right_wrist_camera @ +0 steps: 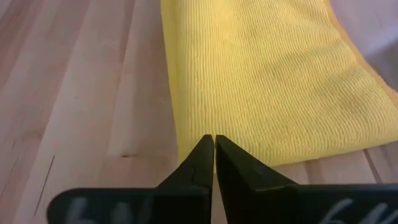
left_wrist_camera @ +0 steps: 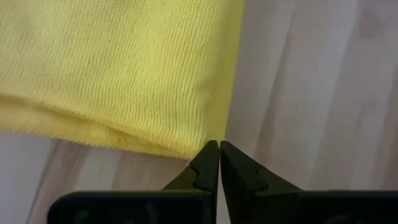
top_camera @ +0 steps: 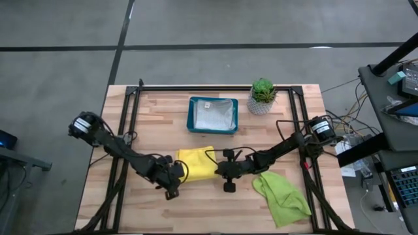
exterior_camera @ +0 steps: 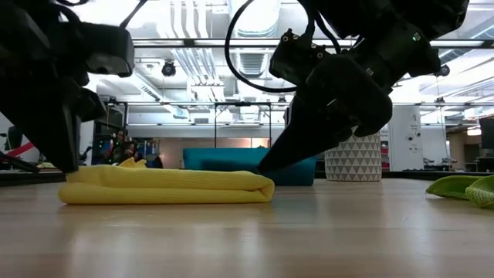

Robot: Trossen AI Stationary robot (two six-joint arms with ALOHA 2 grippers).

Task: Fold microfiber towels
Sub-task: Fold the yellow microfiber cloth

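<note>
Two end effectors, left (top_camera: 171, 189) and right (top_camera: 228, 184), fingers pressed together holding nothing, flank our folded yellow towel (top_camera: 196, 163) at mid-table (top_camera: 163, 111), likely to square its edges.

Grey floor (top_camera: 59, 26), bright ceiling lights (exterior_camera: 193, 23)

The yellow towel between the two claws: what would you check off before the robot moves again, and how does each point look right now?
1. Yellow towel folded, lying flat on the table: ok.
2. Left gripper shut, at the towel's corner, holding nothing: ok.
3. Right gripper shut, at the towel's opposite edge, holding nothing: ok.
4. Whether the fold's edges line up all round: cannot tell.
5. Teal tray has a pale cloth inside; room on top: cannot tell.
6. Lime green towel folded: not ok, it lies crumpled near the right arm.
</note>
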